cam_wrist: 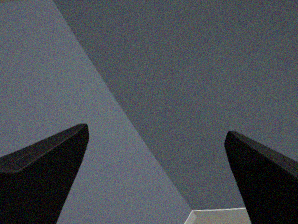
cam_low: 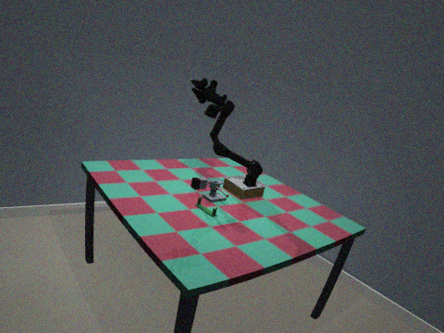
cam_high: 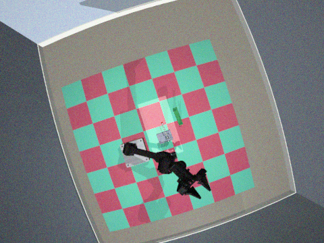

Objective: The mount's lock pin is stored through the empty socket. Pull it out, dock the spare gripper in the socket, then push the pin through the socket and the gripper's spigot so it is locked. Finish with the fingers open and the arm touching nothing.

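Observation:
The mount point(cam_high: 164, 136) point(cam_low: 215, 197) is a small grey block with an upright socket on a flat base. A thin pin with a reddish end point(cam_high: 162, 123) point(cam_low: 227, 195) sticks out from its socket; how deep it sits is too small to tell. The spare gripper, a dark block with a grey part point(cam_low: 200, 183), lies beside the mount; in the top view the arm mostly covers it. My gripper point(cam_high: 205, 194) point(cam_low: 193, 85) point(cam_wrist: 158, 135) is open and empty, high above the table and well away from the mount. The wrist view shows only walls and a bit of floor between the fingers.
A green bracket point(cam_high: 177, 116) point(cam_low: 206, 210) with two upturned ends lies on the checkered table point(cam_high: 204, 50) point(cam_low: 185, 273) near the mount. The arm's base stands on a box with a pale top point(cam_high: 138, 163) point(cam_low: 243, 191), on the mount's other side.

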`<state>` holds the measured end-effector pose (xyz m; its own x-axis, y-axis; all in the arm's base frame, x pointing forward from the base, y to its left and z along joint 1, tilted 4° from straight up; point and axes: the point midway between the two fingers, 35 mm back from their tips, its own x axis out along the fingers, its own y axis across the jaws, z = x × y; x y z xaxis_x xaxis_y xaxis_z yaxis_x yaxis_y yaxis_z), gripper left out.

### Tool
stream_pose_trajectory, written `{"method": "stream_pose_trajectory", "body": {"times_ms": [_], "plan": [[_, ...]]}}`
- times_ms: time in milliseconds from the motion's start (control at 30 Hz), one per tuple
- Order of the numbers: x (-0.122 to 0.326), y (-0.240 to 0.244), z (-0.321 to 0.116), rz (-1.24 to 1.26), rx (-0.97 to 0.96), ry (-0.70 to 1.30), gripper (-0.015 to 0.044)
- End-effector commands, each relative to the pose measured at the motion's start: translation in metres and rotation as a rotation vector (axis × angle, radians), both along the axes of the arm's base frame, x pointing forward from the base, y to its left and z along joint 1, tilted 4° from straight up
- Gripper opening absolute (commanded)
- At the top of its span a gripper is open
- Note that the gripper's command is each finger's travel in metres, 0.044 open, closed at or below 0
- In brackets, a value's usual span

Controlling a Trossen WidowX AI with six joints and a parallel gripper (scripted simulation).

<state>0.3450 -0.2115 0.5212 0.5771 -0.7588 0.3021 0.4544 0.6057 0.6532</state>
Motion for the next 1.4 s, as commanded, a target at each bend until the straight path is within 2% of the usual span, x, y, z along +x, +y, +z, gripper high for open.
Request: {"method": "stream_pose_trajectory", "body": {"times_ms": [0, 100, 367, 600, 800, 1000, 1200, 1367], "plan": [[-0.002, -0.001, 0.002, -0.002, -0.002, -0.009, 0.0374], [-0.032, -0.011, 0.028, -0.036, -0.033, -0.127, 0.03], [-0.149, -0.014, 0.106, -0.133, -0.208, -0.507, 0.03], [-0.251, 0.026, 0.154, -0.183, -0.442, -0.786, 0.03], [-0.326, 0.088, 0.178, -0.191, -0.687, -0.984, 0.03], [-0.381, 0.168, 0.184, -0.162, -0.971, -1.124, 0.03], [-0.41, 0.26, 0.171, -0.092, -1.283, -1.194, 0.03], [-0.414, 0.336, 0.147, -0.001, -1.554, -1.192, 0.03]]}}
